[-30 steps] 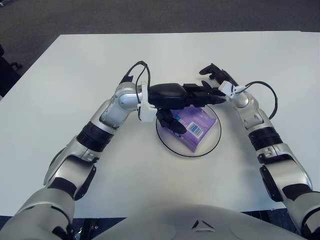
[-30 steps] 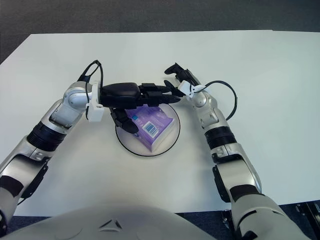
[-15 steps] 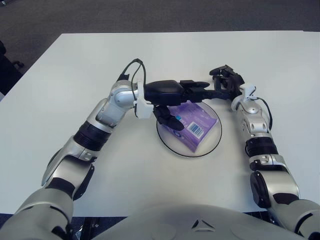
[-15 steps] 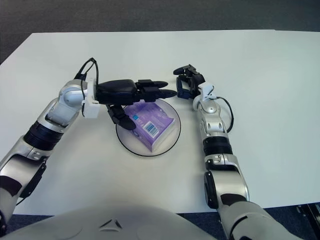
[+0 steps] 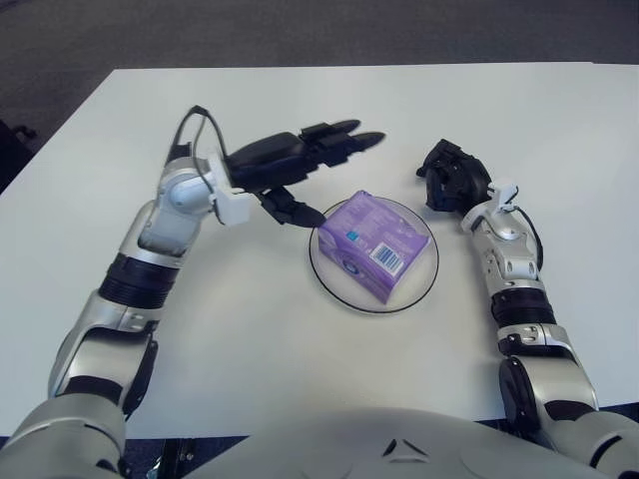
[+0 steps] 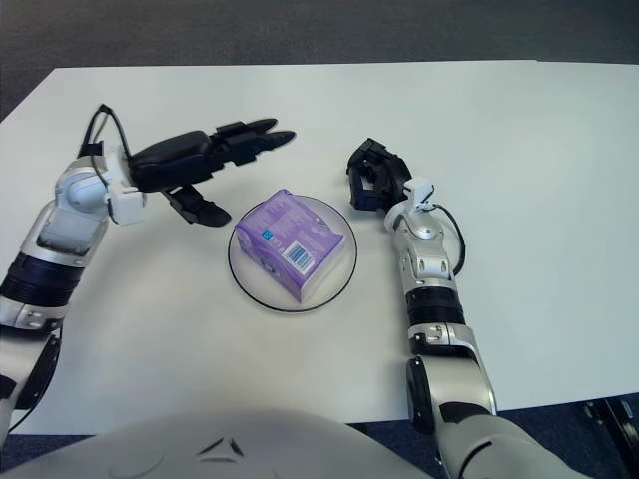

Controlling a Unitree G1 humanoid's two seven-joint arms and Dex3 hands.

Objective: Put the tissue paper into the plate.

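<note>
A purple tissue pack (image 5: 374, 245) lies flat inside a round clear plate (image 5: 329, 278) w/ a dark rim, near the middle of a white table (image 5: 519, 110); the pack has a white barcode label on the side facing the robot; it fills most of the plate & nothing is touching it; the left hand (image 5: 300, 160) hovers above the table just up & left of the plate, black fingers stretched out & spread, pointing toward the right, thumb hanging down near the plate's rim w/o touching the pack, holding nothing; the left arm runs back from it to the lower left; the right hand (image 5: 451, 178) sits just beyond the plate's right edge, apart from it, black fingers curled in on themselves, gripping nothing; the right forearm runs down along the table's right side; dark carpet (image 5: 300, 30) lies beyond the table's far edge.
</note>
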